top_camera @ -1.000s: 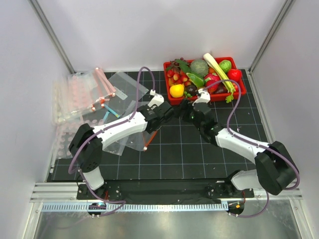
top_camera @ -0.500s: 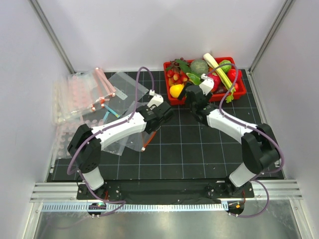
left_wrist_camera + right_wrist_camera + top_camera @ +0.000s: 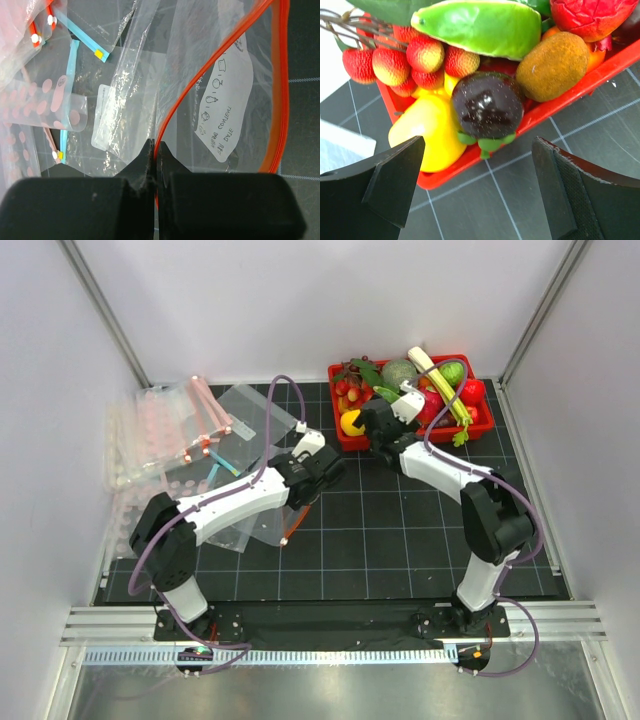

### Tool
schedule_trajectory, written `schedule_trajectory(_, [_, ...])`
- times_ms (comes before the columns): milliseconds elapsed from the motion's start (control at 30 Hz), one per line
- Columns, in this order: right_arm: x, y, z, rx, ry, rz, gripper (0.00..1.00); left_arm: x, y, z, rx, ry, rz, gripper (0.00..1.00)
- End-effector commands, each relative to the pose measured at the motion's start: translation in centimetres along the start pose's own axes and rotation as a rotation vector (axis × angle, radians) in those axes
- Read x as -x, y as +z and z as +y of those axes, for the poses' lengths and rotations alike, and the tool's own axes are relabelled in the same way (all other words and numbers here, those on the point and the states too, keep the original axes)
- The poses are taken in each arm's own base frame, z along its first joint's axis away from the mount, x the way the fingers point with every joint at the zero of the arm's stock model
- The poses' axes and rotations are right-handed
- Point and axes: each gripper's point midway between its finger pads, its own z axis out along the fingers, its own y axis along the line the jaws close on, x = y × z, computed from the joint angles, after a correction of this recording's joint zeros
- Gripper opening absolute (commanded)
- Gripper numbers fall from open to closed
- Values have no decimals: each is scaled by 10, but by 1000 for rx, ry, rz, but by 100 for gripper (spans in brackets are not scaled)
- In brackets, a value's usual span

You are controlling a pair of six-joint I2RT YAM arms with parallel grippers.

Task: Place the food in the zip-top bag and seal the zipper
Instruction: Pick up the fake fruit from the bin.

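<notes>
From above and behind, you overlook the whole desk (image 3: pixel 400 540). Your left wrist view sits close on the zip-top bag (image 3: pixel 250 60), your right on the red tray (image 3: pixel 555 104); both show overhead.

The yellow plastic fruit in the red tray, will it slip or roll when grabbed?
The yellow plastic fruit looks smooth and rounded, so it may slip between the fingers. Wedged between the red plastic tray and the glossy dark round fruit, it probably won't roll until lifted.

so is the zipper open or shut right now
The zipper is open: its two red tracks bow apart in the left wrist view, and the left hand pinches one.
</notes>
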Motion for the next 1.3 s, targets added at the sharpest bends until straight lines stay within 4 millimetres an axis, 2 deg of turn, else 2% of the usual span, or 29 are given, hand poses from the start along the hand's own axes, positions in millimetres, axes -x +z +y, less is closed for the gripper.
schedule_trajectory(0, [26, 7, 7, -30, 98, -91, 95, 9, -10, 3, -18, -44, -32, 0])
schedule_trajectory(333, [28, 33, -4, -78, 139, -116, 94, 8, -11, 3, -16, -40, -32, 0])
schedule_trajectory(433, [36, 38, -4, -74, 161, -144, 92, 8, -11, 3, -13, -39, -32, 0])
schedule_trajectory(467, [36, 38, -5, -76, 161, -147, 86, 8, -11, 3, -11, -38, -34, 0])
schedule_trajectory(533, [41, 38, -5, -70, 170, -162, 81, 8, -10, 4, -5, -37, -33, 0])
schedule_trajectory(600, [41, 38, -6, -65, 170, -162, 70, 8, -10, 4, -4, -38, -33, 0])
schedule_trajectory(733, [44, 33, -3, -33, 176, -163, 60, 8, -10, 4, -1, -33, -32, 0])
schedule_trajectory(933, [58, 21, 4, 11, 191, -175, 59, 8, -11, 4, 0, -36, -34, 0])
schedule_trajectory(1067, [75, 6, 18, 82, 159, -174, 56, 7, -9, 4, 4, -33, -32, 0])
schedule_trajectory(1167, [74, -6, 23, 134, 147, -135, 56, 9, -11, 8, 24, -35, -42, 0])
schedule_trajectory(1200, [82, -15, 26, 163, 158, -141, 56, 9, -10, 8, 26, -34, -42, 0])
schedule_trajectory(1267, [74, -25, 25, 207, 151, -105, 55, 9, -11, 8, 18, -39, -42, 0])
